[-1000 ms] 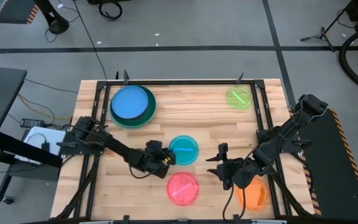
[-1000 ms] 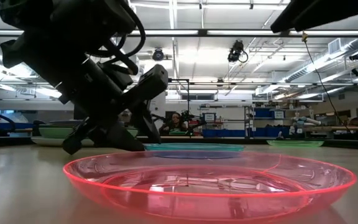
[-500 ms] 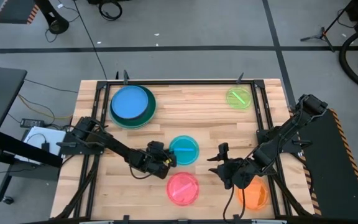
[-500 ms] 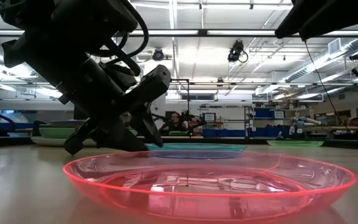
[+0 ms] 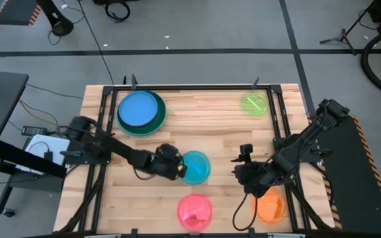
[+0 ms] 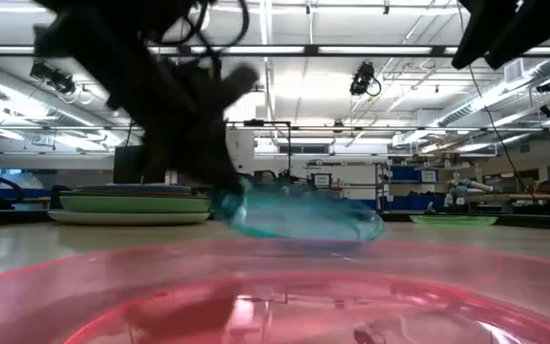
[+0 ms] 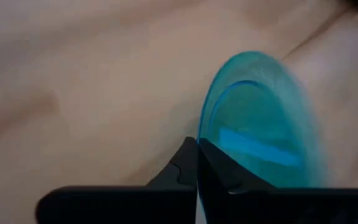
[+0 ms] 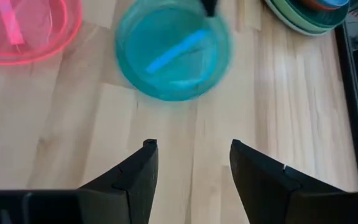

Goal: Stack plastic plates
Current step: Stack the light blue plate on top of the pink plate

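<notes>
High view: left hand (image 5: 174, 165) pinching teal plate (image 5: 196, 166) by its rim, lifting it off mid-worktop (image 5: 210, 125). Right hand (image 5: 243, 166) spread, waiting nearby. Next, probably: carrying toward pink plate.

The left arm reaches in from the left edge of the table toward its middle, wrist low. The left gripper (image 5: 176, 168) has its fingers (image 7: 194, 168) pinched together on the rim of the teal plate (image 5: 196, 166). The right arm bends in from the right side, and the right gripper (image 8: 190, 163) hangs above the wood with fingers spread apart, holding nothing.
</notes>
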Robot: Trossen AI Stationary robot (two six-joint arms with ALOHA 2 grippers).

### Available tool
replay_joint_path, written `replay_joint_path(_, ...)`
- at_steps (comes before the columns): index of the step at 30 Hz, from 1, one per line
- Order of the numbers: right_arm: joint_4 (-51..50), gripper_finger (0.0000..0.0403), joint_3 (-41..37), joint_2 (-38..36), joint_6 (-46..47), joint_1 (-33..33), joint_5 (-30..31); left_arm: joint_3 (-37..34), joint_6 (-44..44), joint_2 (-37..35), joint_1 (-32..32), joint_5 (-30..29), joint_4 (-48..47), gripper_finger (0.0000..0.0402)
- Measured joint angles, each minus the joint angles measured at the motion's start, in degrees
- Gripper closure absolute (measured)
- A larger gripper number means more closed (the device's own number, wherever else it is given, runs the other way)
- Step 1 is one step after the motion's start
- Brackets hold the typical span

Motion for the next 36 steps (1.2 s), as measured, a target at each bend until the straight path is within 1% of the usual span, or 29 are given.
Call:
replay_joint_path(4, -1.18, 0.0197, 2.48, 0.09, 0.08, -0.01, -0.91, 0.07, 7.24, -9.29, 1.12, 2.47, -0.51, 0.0397)
replay_joint_path(8, -1.40, 0.0197, 5.04, 0.09, 0.50, 1.07, -0.89, 0.24, 10.71, -18.72, -0.04, 6.50, -0.87, 0.0398)
replay_joint_path(10, -1.33, 0.0197, 5.74, 0.09, 1.64, 1.59, -0.97, 0.28, 10.79, -21.59, -1.72, 9.04, -1.49, 0.0399)
replay_joint_path(13, -1.35, 0.0197, 5.96, 0.26, 4.28, 2.62, -1.43, 0.28, 8.03, -22.23, -5.40, 13.45, -2.39, 0.0399)
replay_joint_path(14, -1.23, 0.0197, 5.73, 0.35, 5.10, 3.14, -1.56, 0.27, 7.00, -21.75, -6.83, 14.39, -3.11, 0.0400)
replay_joint_path(18, -0.37, 0.0197, 5.03, 1.43, 8.86, 5.10, -2.04, 0.21, 2.43, -17.04, -11.74, 14.83, -2.01, 0.0400)
replay_joint_path(21, 2.14, 0.0197, 5.03, 3.14, 9.68, 7.15, -2.58, 0.22, 1.86, -12.73, -13.86, 14.57, 4.38, 0.0400)
replay_joint_path(23, 3.16, 0.0197, 5.03, 4.66, 10.33, 8.57, -2.82, 0.27, 1.97, -9.78, -14.45, 14.00, 8.64, 0.0400)
replay_joint_path(31, 0.21, 0.0197, 7.63, 12.59, 16.66, 12.49, -6.65, 0.28, 1.54, -0.86, -14.28, 11.50, 15.58, 0.0400)
replay_joint_path(34, -3.55, 0.0197, 9.04, 14.70, 19.20, 13.93, -8.64, 0.35, 2.32, 1.80, -14.38, 11.49, 19.23, 0.0400)
replay_joint_path(36, -6.23, 0.0197, 9.90, 15.44, 21.99, 14.86, -10.78, 1.84, 3.48, 3.90, -14.81, 11.71, 19.33, 0.0400)
